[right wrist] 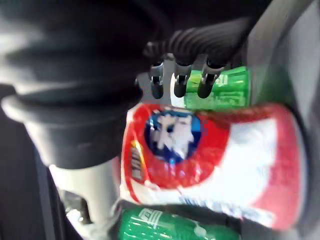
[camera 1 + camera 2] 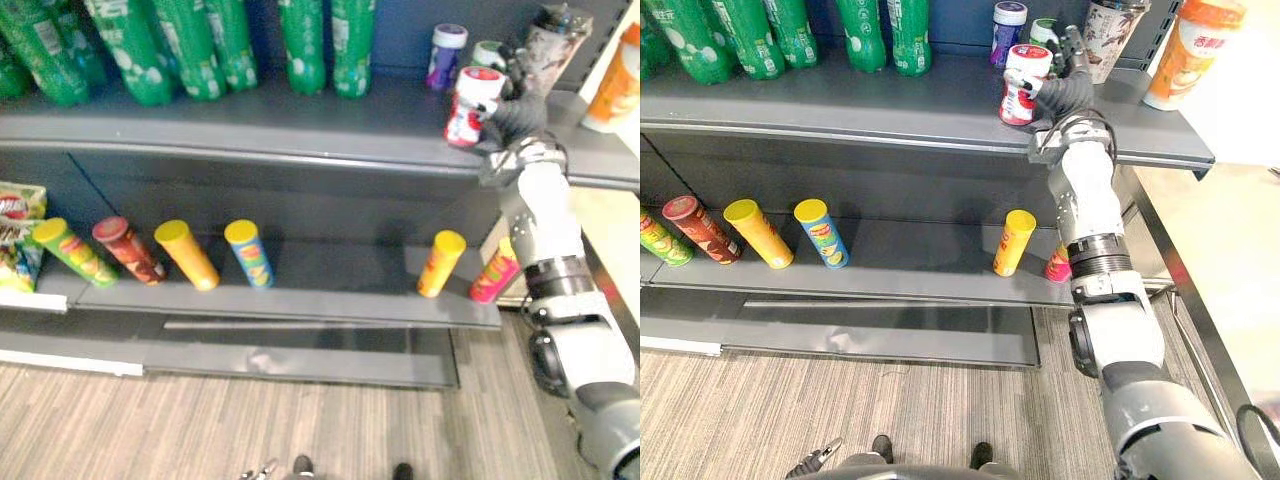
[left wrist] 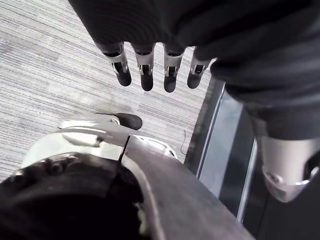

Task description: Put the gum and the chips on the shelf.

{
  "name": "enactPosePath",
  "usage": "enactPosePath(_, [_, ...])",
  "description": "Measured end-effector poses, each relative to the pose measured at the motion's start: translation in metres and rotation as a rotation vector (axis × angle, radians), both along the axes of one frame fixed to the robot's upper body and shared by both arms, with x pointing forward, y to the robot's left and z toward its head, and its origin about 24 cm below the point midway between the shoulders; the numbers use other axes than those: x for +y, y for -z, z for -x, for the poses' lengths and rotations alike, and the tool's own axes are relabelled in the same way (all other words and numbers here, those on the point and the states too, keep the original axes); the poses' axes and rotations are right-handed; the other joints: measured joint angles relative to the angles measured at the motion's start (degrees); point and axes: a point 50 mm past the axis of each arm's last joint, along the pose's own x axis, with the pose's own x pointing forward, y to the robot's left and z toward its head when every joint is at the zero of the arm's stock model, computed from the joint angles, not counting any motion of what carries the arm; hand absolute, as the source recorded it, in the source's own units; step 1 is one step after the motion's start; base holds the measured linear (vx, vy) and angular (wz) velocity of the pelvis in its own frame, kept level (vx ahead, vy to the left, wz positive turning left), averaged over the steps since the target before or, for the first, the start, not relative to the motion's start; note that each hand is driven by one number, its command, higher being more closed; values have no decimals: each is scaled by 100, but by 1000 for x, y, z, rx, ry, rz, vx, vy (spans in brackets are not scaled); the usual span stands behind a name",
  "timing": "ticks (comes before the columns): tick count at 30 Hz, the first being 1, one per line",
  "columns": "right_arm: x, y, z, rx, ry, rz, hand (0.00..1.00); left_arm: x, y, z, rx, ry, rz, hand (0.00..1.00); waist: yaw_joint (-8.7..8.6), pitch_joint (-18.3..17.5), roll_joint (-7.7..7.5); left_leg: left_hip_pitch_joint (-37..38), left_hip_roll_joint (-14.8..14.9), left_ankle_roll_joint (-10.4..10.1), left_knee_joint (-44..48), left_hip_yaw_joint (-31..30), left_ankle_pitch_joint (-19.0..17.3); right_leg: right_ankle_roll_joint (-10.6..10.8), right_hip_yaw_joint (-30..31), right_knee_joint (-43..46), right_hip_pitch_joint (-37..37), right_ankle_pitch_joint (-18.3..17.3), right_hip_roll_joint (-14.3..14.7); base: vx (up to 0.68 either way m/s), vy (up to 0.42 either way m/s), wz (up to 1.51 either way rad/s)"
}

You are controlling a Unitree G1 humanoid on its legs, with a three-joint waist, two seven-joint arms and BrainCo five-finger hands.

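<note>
We see the right hand (image 2: pixel 1065 92) open beside the gum tub (image 2: pixel 1023 85), base on the top shelf (image 2: pixel 890 110). A yellow chip tube (image 2: pixel 1013 242) lies below that hand; left hand (image 3: pixel 145 75) hangs, fingers straight.

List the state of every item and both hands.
gum tub: upright, free on the upper shelf.
right hand: open, beside the gum tub.
left hand: open, over the floor.
chip cans: lidded, standing on the lower shelf.
green bottles: upright on the upper shelf.

Grey shelving (image 2: pixel 300 120) over (seemingly wood-look) floor (image 2: pixel 150 420)
</note>
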Motion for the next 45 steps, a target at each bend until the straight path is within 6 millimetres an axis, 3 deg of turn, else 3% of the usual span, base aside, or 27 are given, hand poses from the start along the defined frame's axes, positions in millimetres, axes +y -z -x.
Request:
enactPosePath(5, [-12, -37, 20, -177, 60, -22, 0, 2, 0, 1, 2, -13, -6, 0, -34, -4, -4, 0, 36, -5, 12, 20, 3, -23, 14, -23, -1, 19, 40, 0, 0, -1])
enactPosePath(10, [-9, -72, 49, -394, 42, -49, 0, 3, 0, 5, 12, -16, -10, 0, -172, -16, -8, 4, 68, -20, 19, 45, 14, -43, 50, -27, -9, 33, 72, 0, 0, -2])
enactPosePath(12, [-10, -75, 65, -472, 37, -54, 0, 2, 0, 5, 13, -14, -11, 0, -172, -58, -21, 6, 70, -20, 21, 70, 14, -46, 70, -36, -15, 42, 75, 0, 0, -5])
enactPosePath(14, [-13, -63, 77, -506, 31, -67, 0, 2, 1, 7, 20, -15, -11, 0, -172, -139, -55, 6, 69, -20, 24, 75, 13, -46, 74, -40, -14, 42, 74, 0, 0, 0])
enactPosePath(17, [-12, -26, 90, -471, 21, -100, 0, 4, 1, 11, 39, -18, -15, 0, -241, -224, -97, 8, 69, -20, 27, 83, 13, -46, 86, -39, -17, 42, 72, 0, 0, 0])
enactPosePath(19, [-12, 19, 101, -368, 2, -147, 0, 5, 2, 12, 50, -14, -25, 0, -301, -233, -106, 26, 72, -19, 21, 102, 13, -45, 118, -27, -21, 41, 67, -6, 0, -5])
enactPosePath(25, [-16, 106, 139, -102, 15, -171, 0, 5, 2, 16, 63, -29, -39, 0, -387, -250, -100, 23, 70, -24, -3, 160, 7, -40, 154, -17, -91, 35, 56, -19, 1, -6])
enactPosePath(30, [-6, 191, 180, 253, -25, -222, 0, 4, 3, 21, 76, -26, -41, 0, -507, -318, -36, 26, 54, -71, 15, 175, -51, -7, 152, -19, -95, 13, 47, 0, 0, 0])
enactPosePath(35, [1, 267, 209, 605, -48, -302, 0, 1, 4, 21, 76, -27, -35, 0, -571, -360, 43, 27, 62, -75, 27, 188, -62, -5, 157, -19, -96, 12, 35, 0, 0, 0])
enactPosePath(40, [-4, 344, 246, 965, 52, -420, 0, -2, 5, 23, 85, -30, -27, 0, -593, -418, 147, 73, 66, -84, 20, 277, -97, -3, 238, -18, -95, 11, 41, 13, 2, -8])
enactPosePath(45, [-17, 395, 289, 1250, 232, -472, 0, -2, 5, 22, 85, -35, -35, 0, -596, -413, 200, 88, 64, -88, 20, 289, -106, -7, 247, -18, -89, 8, 48, 0, 0, 0])
